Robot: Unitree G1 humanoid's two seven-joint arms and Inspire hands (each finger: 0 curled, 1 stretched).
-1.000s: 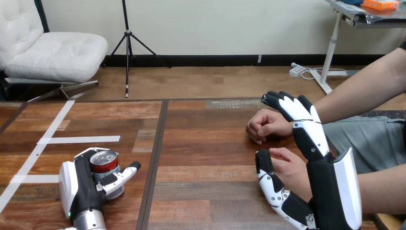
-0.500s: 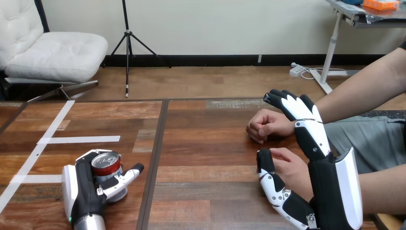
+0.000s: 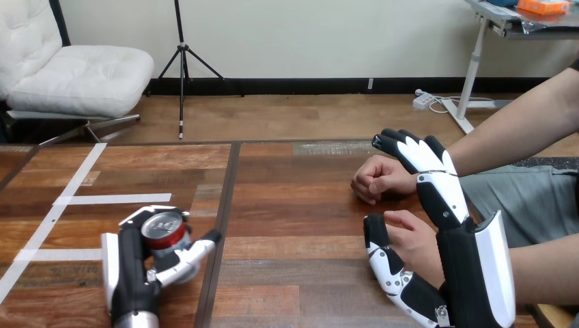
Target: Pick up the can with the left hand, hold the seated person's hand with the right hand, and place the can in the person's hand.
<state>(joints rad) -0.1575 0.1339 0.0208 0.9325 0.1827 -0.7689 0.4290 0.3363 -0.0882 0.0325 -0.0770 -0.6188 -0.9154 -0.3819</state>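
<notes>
The left robot hand (image 3: 133, 273) had its fingers wrapped round the can (image 3: 164, 231), by the worktop's (image 3: 293, 205) near edge, left side. The can looked light, stiff and slick; a grip round its middle seemed safest.

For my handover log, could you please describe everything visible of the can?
The can looks metal, with a silver top bearing a pull tab and a red side. It is roughly upright at the view's lower left, in the left hand, which curls round it. Its lower part is partly hidden.
</notes>
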